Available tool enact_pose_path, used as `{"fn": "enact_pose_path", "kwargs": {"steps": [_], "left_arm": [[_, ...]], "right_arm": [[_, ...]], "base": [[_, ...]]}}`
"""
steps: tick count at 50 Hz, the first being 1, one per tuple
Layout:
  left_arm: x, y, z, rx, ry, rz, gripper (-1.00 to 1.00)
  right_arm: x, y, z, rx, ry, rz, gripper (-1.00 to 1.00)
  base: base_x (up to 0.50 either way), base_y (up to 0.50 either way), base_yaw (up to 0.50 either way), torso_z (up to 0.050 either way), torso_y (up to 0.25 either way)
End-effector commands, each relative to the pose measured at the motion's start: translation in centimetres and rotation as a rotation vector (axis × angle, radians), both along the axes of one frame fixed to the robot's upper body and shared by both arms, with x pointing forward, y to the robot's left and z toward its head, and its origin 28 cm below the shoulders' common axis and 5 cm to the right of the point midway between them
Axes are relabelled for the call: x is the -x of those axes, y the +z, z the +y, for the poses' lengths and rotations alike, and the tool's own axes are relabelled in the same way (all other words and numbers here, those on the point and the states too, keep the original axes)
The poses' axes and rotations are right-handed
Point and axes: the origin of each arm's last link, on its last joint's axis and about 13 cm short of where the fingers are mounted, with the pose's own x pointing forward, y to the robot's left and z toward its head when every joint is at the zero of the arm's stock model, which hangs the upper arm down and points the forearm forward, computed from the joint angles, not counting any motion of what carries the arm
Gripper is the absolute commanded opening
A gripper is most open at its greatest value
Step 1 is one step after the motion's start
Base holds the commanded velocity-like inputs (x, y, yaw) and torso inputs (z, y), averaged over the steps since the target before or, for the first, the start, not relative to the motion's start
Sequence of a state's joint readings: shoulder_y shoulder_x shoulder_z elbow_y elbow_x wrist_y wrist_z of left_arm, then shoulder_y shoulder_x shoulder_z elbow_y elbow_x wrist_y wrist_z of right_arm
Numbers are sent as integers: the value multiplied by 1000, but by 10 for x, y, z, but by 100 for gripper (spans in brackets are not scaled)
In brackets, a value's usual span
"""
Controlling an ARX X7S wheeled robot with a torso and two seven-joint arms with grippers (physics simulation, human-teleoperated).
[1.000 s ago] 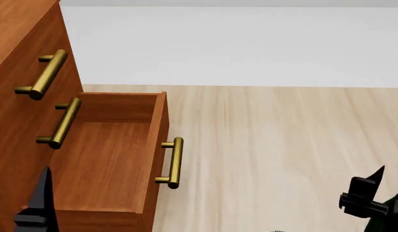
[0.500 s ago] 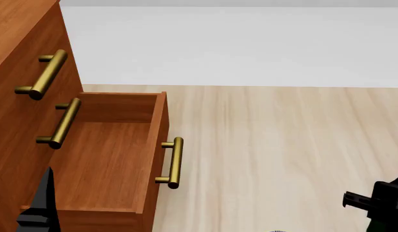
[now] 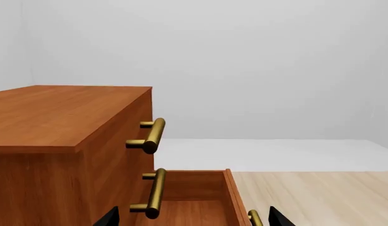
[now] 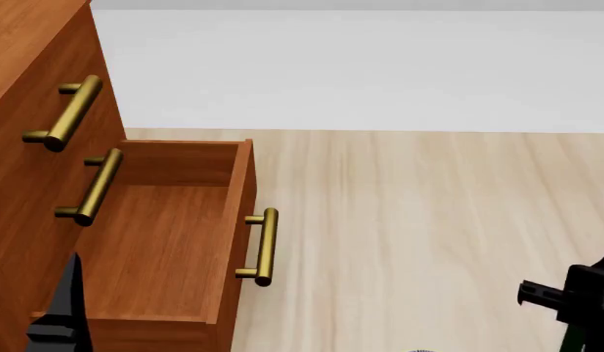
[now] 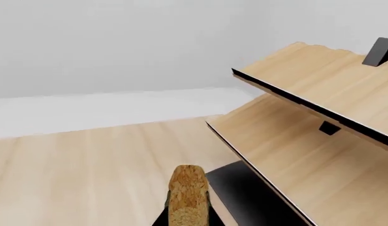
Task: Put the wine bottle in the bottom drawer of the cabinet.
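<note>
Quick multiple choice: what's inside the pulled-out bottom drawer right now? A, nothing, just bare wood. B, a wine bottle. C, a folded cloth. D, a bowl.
A: in the head view the bottom drawer stands open below the cabinet's upper handles, and its inside shows only smooth bare wood.

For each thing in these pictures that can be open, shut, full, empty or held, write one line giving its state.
bottom drawer: pulled open, nothing inside.
upper drawers: shut.
wine bottle: upright at the right gripper, only its cap end shows; grip not visible.
left gripper: fingers apart, holding nothing.
right gripper: at the frame edge, state unclear.
</note>
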State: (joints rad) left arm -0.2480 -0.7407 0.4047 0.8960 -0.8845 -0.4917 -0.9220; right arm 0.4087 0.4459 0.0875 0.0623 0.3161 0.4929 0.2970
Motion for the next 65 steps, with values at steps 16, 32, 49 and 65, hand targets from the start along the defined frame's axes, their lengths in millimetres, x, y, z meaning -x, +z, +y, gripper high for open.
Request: {"fn": "enact_pose_path", "kwargs": {"steps": [16,32,49,65], "left_arm": [[-1,-3,0,9,2,5,100],[0,-4,2,4,9,9,100],[-1,-3,2,-5,14,8,100],[0,-4,3,-1,15,7,100]], "right_arm": [[-14,96,20,86,112,-170,-100],[-25,154,55,166,258,-247,-100],[-35,204,84,227,385,-251,-100],[-47,247,121,237,486,-217,-100]], "base": [[0,0,0,0,1],[0,0,0,0,1],[0,0,0,0,1],[0,0,0,0,1]]}}
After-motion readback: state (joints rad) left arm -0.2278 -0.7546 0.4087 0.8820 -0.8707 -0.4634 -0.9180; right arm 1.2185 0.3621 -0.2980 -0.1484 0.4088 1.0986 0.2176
